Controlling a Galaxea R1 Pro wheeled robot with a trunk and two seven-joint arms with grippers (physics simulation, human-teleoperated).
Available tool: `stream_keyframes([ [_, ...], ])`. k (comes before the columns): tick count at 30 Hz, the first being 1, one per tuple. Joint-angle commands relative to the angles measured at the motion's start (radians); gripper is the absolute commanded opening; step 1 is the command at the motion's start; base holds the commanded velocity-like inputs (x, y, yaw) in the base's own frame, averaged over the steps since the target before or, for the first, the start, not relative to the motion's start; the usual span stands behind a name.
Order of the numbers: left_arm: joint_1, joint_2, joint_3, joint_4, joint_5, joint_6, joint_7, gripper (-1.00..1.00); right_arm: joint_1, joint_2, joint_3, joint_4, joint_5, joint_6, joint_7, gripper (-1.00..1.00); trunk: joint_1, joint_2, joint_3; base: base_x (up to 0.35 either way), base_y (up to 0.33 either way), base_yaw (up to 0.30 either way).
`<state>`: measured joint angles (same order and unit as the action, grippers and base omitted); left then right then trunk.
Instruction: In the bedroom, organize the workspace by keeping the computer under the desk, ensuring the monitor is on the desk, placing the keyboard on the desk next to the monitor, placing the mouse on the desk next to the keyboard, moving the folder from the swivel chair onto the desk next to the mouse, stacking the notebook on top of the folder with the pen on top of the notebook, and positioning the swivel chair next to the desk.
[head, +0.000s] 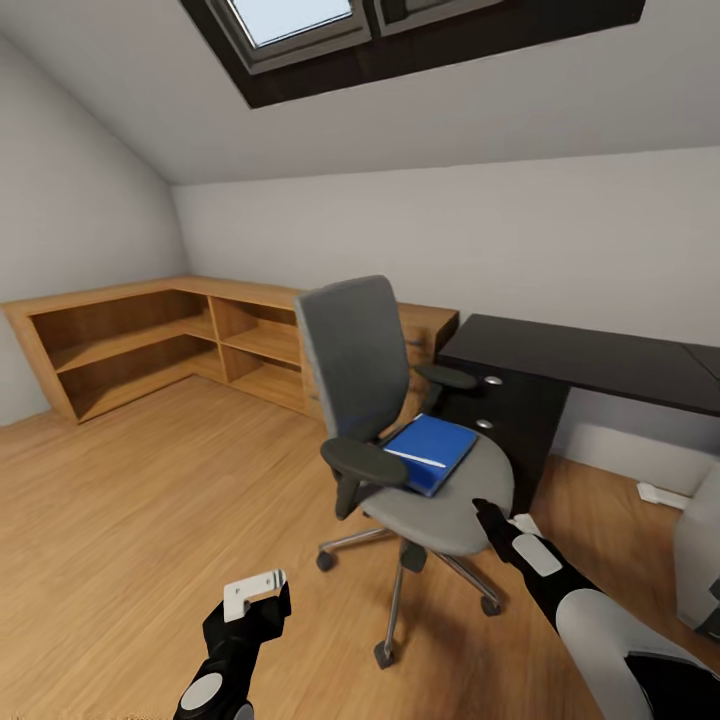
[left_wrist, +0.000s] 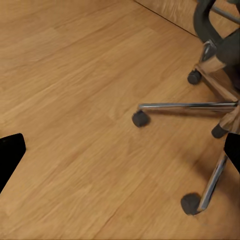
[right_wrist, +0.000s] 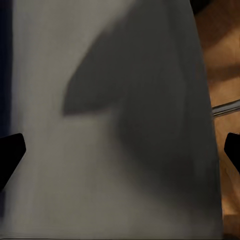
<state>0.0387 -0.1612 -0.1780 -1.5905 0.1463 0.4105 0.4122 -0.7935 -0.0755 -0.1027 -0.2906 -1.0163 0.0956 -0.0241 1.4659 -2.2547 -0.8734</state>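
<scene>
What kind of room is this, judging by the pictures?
Probably an attic room used as a study: a sloped ceiling with a skylight, a black desk, a swivel chair and low wooden shelves.

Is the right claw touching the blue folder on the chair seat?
Apart. In the head view the right claw is at the seat's front edge, with bare grey cushion between it and the folder.

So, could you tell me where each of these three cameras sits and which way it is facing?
Head view: on the robot's head, looking forward and down at the swivel chair carrying the folder, beside the desk; both arms show.
Left wrist view: on the left arm, looking down at the floor and chair base; dark fingertips at the edges.
Right wrist view: on the right arm, close over the grey seat; fingertips at the edges.
All three share the chair.
</scene>
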Motion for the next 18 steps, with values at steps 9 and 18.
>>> stream_keyframes([
  [9, 0.0, -0.001, -0.001, 0.0, 0.01, 0.002, 0.008, 1.0, 0.0, 0.0, -0.005, -0.002, -0.005, 0.004, -0.001, 1.0, 0.0, 0.0, 0.006, 0.0, 0.0, 0.146],
  [18, 0.0, -0.001, -0.001, 0.0, 0.01, 0.002, 0.008, 1.0, 0.0, 0.0, -0.005, -0.002, -0.005, 0.004, 0.0, 1.0, 0.0, 0.0, 0.014, 0.0, 0.0, 0.154],
])
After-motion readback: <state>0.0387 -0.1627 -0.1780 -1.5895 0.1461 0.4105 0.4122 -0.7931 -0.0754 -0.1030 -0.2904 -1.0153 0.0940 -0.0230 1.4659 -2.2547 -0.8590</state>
